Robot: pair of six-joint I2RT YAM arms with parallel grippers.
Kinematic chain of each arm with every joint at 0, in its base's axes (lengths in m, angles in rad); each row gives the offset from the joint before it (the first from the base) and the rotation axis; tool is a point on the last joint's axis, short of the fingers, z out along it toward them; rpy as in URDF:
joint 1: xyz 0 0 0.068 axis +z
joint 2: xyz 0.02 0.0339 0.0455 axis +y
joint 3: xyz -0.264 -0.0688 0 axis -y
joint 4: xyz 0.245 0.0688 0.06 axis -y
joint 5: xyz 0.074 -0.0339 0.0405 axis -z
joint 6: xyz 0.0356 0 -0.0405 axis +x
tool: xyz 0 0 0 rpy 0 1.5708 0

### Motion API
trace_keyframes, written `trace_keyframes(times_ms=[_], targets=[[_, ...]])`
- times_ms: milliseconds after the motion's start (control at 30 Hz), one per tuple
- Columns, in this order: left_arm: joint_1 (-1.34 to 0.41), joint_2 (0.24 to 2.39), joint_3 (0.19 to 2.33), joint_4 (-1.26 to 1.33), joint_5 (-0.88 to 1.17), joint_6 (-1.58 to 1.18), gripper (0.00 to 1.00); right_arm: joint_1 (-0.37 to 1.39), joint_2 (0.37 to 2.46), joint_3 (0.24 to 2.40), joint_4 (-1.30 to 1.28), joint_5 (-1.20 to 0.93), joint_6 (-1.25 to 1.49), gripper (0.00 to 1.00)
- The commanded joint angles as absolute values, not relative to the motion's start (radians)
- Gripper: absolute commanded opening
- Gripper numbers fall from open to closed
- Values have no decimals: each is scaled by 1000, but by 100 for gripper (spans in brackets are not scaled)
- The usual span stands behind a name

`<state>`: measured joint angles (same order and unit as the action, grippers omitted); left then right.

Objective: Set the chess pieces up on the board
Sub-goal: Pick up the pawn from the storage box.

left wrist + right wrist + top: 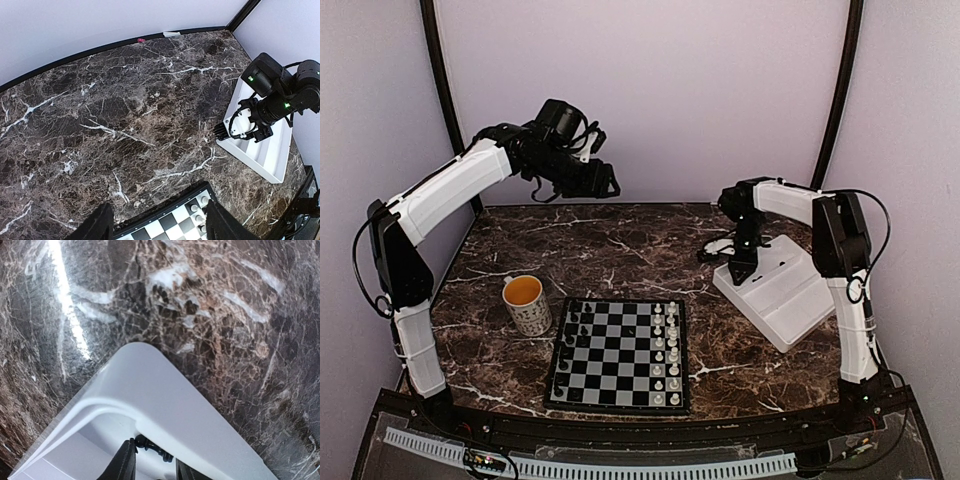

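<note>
One small black piece [152,447] lies against the inner wall of the tray [165,405], at its rounded corner and directly between the fingers of the right claw [155,457]. The claw hangs nose-down over it with its jaws part-way closed, and whether they pinch the piece or only bracket it cannot be told. The board [618,352] sits well apart from that claw, off to its left and nearer the arm bases, with black pieces [575,330] along its left side and white pieces [666,350] ranked along its right. Beyond the board from the claw, a mug [528,303] stands on the marble table [620,240]. The left claw [160,215] hangs high over the table's back, near the middle, jaws wide apart and holding nothing. The step in hand looks to be fetching a black piece from the tray. The next move would call for a sure pinch, a straight lift clear of the tray wall, and a carry to a vacant square on the black side without clipping the white ranks. The wrist view cuts off the fingers and most of the tray's inside. The piece's type, and how many black squares stand vacant, are too small to make out.
</note>
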<state>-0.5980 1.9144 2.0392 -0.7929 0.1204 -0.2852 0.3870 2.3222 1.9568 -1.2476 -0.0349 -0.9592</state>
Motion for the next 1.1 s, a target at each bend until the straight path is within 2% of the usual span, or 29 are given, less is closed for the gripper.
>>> trace_keyframes(times_ms=[0,133,500,800,1067], targets=[[-592,1861,2029,-779,139,-298,66,393,2294,1955,-1249,-61,-971,25],[-593,1860,2033,-779,144,-295,65,391,2275,1921,-1247,-55,-976,21],[-592,1866,2036,-775,160,-293,66,349,2277,1977,-1307,-170,-912,20],[-593,1892,2089,-798,173,-292,66,357,2245,1940,-1257,-212,-948,29],[-593,1905,2109,-808,188,-326,66,388,2260,1909,-1190,-209,-975,32]])
